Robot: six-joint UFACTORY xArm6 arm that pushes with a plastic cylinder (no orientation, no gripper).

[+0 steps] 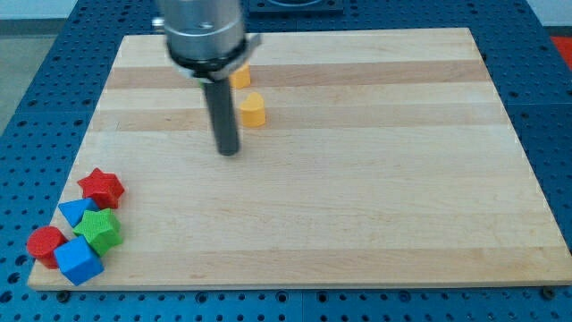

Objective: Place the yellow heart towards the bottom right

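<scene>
blue cube [78, 260] sits nearest, low on the desk [357, 224]. i carry no jaws, only my tip [229, 150], just left of and below the yellow heart [254, 109], poorly placed for shoving it bottom-right.

Arm: your arm enters from the view's top, rod hanging upright.
Tip: my tip [229, 150] rests at upper centre-left.
</scene>
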